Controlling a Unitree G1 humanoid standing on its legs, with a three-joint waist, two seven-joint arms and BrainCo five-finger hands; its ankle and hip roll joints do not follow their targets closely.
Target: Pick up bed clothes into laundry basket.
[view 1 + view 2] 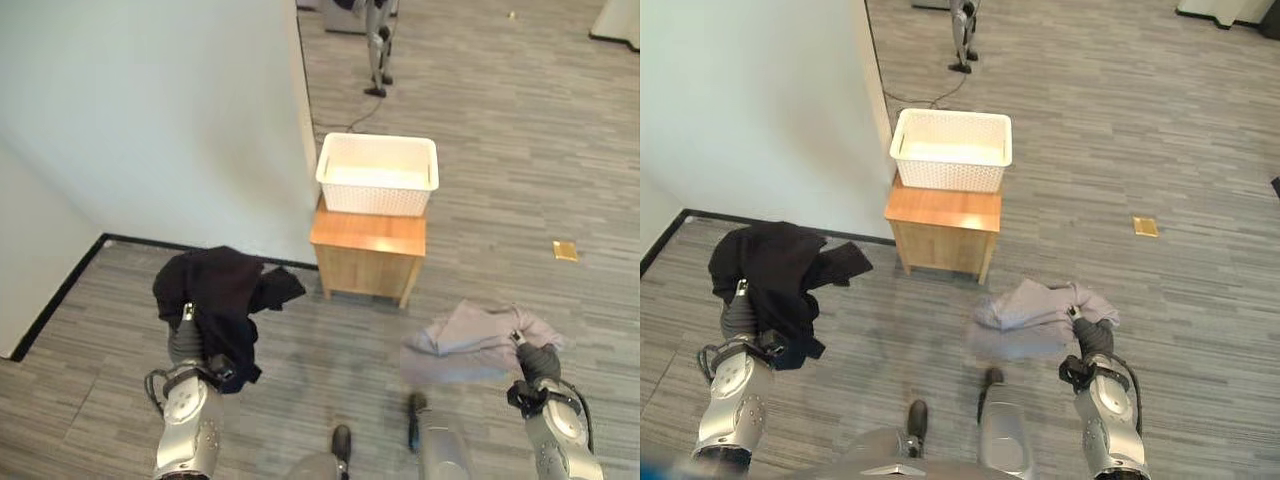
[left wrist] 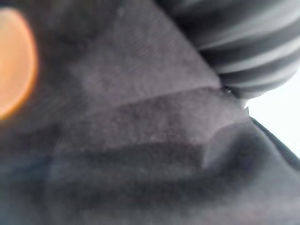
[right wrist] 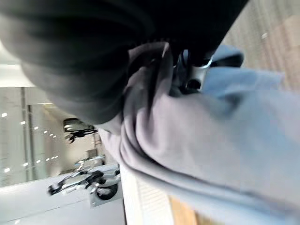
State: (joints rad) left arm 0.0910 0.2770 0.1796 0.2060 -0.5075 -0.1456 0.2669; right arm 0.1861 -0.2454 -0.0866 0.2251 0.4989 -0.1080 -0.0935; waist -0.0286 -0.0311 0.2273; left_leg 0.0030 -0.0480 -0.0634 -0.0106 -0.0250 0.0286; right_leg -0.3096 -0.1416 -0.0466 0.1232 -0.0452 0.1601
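My left hand (image 1: 188, 345) grips black cloth (image 1: 222, 290); right hand (image 1: 1095, 340) pinches grey cloth (image 1: 1035, 305). Basket (image 1: 378, 174) sits far on stand (image 1: 368, 255).

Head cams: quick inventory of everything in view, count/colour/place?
black garment: 1, black, held in the left hand, hanging off the floor
grey garment: 1, light grey, bunched in the right hand
laundry basket: 1, white, on top of the cabinet, nothing visible inside
wooden cabinet: 1, light brown, on the floor beside the wall corner
wall: 1, pale, with dark baseboard, at left
floor plate: 1, yellowish, set in the floor at right
left hand: 1, fingers gripping black cloth
right hand: 1, fingers pinching grey cloth
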